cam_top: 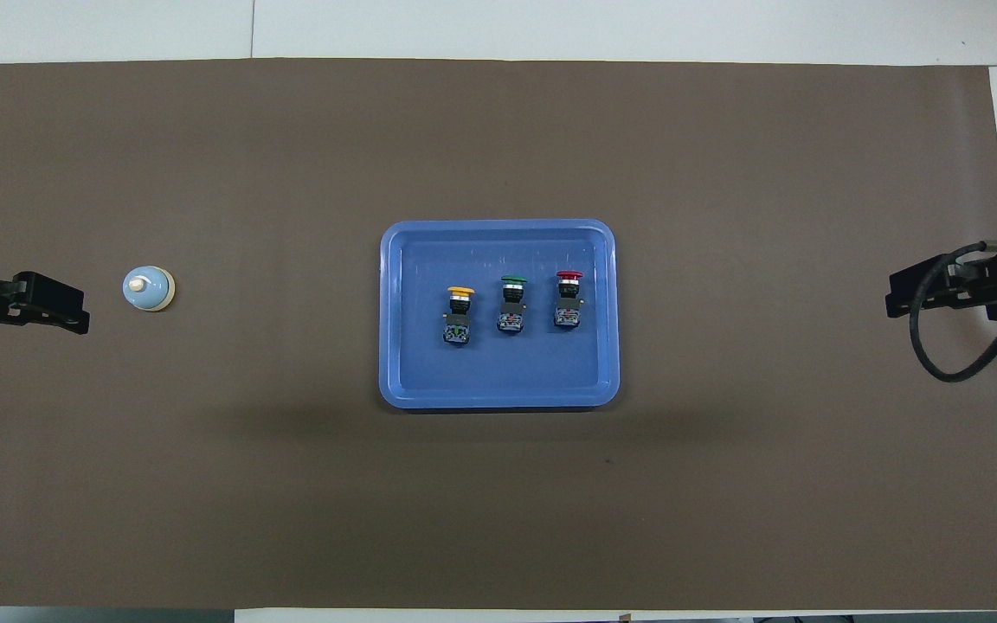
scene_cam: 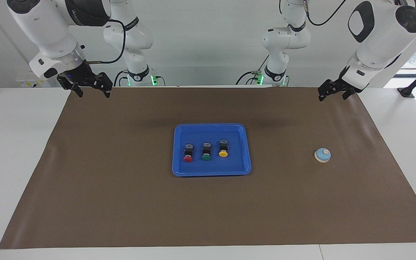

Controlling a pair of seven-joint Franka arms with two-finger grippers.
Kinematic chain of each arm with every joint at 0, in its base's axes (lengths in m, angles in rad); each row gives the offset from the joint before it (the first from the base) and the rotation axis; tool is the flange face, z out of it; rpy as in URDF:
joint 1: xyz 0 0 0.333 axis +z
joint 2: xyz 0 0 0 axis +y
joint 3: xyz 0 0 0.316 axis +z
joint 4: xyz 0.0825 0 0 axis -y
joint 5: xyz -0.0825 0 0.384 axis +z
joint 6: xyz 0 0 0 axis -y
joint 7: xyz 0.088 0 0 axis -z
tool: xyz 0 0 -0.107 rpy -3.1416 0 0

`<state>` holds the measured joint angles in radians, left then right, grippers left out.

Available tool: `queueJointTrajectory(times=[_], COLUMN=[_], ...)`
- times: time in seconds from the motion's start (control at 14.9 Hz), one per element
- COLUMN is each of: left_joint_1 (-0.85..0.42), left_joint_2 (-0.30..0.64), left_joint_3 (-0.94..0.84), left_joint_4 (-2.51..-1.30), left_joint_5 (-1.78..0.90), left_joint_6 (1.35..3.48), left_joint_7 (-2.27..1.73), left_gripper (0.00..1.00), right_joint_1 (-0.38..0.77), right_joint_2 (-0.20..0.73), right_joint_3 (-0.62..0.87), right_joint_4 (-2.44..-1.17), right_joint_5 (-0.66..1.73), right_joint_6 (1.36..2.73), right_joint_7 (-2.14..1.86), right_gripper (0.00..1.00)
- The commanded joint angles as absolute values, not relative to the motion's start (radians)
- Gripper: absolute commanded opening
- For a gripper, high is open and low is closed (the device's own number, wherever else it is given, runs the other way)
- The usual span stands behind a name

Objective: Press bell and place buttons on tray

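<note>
The blue tray (scene_cam: 211,127) lies in the middle of the brown mat, also in the overhead view (cam_top: 498,228). Three buttons lie in it in a row, caps pointing away from the robots: red (scene_cam: 188,154) (cam_top: 569,298), green (scene_cam: 206,152) (cam_top: 511,303), yellow (scene_cam: 223,150) (cam_top: 459,311). The light-blue bell (scene_cam: 323,155) (cam_top: 148,288) stands on the mat toward the left arm's end. My left gripper (scene_cam: 333,96) (cam_top: 83,311) is open and empty, raised over the mat's edge beside the bell. My right gripper (scene_cam: 91,93) (cam_top: 890,301) is open and empty, raised over the mat's other end.
The brown mat (scene_cam: 121,198) covers most of the white table (scene_cam: 13,144). A black cable (cam_top: 940,363) loops from the right gripper.
</note>
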<state>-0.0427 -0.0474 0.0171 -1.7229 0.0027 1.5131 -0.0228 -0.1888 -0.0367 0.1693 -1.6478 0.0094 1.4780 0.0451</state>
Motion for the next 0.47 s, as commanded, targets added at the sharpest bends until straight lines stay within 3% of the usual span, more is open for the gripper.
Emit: queueJointTrajectory(times=[0.0,0.4], left_joint_1=[-0.037,-0.037], left_joint_2=[-0.058,-0.058], left_joint_3=[0.015,0.015], left_joint_4=[-1.726,-1.726], left_joint_5=[-0.006,-0.006], left_joint_6=[1.517,1.517], left_joint_7=[-0.029,-0.029], left_gripper=[1.00,1.00], right_joint_1=[-0.218,-0.218], right_joint_2=[-0.044,-0.049], right_joint_3=[0.175,0.173], right_joint_4=[-1.657,-1.648], right_joint_5=[0.029,0.028], right_joint_6=[1.482,1.479], right_joint_7=[0.011,0.009], right_gripper=[1.00,1.00])
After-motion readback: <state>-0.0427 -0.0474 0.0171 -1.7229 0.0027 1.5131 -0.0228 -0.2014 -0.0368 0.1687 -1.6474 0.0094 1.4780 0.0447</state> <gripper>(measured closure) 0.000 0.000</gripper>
